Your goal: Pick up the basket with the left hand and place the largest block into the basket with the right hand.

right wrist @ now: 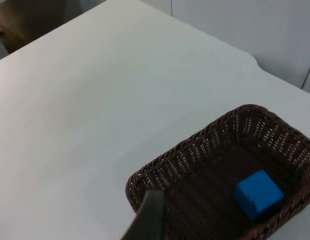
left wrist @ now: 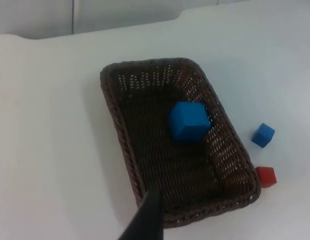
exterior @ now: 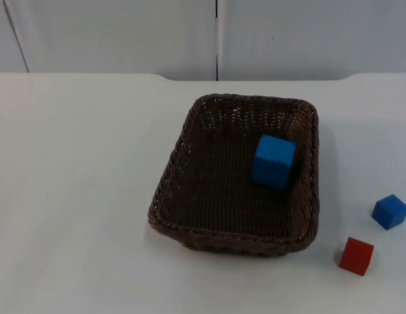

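The brown woven basket (exterior: 190, 176) is sitting flat on the white table (exterior: 72, 183). The big blue block (exterior: 273, 161) is already lying inside it, close to one long wall. Neither gripper is holding anything.

The left gripper (left wrist: 145, 220) is hanging above the table, with its fingertip just over the near short rim of the basket. The right gripper (right wrist: 147, 220) is hanging over the rim at another corner, and the big block is lying further in, past that fingertip. I cannot tell if the fingers of either gripper are open or closed.

I think the basket is light and a bit bendy, with a bumpy rim that is not slippery. The rim wall right under the left fingertip is looking like a good place to pinch. The big block is looking hard and smooth, so flat sides would be best for squeezing.

Counting: one basket, one big blue block, one small blue block (exterior: 389, 211) and one small red block (exterior: 357, 255). The two small ones are sitting on the table beside the basket, well away from both fingertips.
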`<state>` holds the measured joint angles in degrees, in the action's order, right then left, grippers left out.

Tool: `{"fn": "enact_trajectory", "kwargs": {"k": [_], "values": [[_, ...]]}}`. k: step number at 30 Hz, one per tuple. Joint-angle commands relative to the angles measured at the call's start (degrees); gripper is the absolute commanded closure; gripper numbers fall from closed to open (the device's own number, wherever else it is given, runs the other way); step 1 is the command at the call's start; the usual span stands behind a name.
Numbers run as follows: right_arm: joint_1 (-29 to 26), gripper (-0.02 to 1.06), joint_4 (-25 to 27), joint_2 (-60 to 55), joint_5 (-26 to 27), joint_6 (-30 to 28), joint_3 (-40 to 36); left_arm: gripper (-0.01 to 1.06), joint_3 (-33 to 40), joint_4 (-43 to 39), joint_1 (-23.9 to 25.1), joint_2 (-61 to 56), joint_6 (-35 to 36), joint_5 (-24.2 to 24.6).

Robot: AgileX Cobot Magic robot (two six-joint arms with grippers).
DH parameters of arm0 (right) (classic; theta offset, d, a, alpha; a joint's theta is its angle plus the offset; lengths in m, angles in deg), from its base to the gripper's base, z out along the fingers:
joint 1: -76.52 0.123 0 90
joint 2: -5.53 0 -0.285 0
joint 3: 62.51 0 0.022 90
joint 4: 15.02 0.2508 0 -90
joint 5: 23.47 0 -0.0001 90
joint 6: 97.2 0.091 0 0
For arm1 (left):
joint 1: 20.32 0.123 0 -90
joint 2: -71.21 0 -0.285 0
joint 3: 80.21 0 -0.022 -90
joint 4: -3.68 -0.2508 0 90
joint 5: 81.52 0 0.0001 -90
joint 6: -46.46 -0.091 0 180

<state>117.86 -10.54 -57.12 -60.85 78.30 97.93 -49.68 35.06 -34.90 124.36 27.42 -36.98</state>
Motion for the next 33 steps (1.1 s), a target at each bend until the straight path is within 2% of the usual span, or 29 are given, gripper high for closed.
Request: {"fn": "enact_trajectory", "kwargs": {"k": [1,12,23,26,30,33], "values": [[-0.2,0.23,0.2,2.6,1.1,0.2,-2.1,0.17,1.9,-0.5,-0.2,-3.2,-0.2,0.0],[-0.2,0.23,0.2,14.6,1.2,0.2,-13.2,0.17,3.1,-1.9,-0.2,-14.2,-0.2,7.3],[-0.2,0.23,0.2,24.2,0.9,0.2,-21.0,0.17,3.1,-5.7,-0.2,-23.7,0.1,12.5],[-0.2,0.23,0.2,26.3,0.8,0.2,-21.9,0.17,3.1,-9.8,-0.2,-26.6,2.4,13.7],[-0.2,0.23,0.2,30.1,0.0,0.2,-24.2,0.17,3.1,-17.8,-0.2,-31.0,11.0,14.3],[-0.2,0.23,0.2,32.1,-0.9,0.2,-25.5,0.17,3.1,-19.6,-0.2,-32.8,11.2,15.1]]}}
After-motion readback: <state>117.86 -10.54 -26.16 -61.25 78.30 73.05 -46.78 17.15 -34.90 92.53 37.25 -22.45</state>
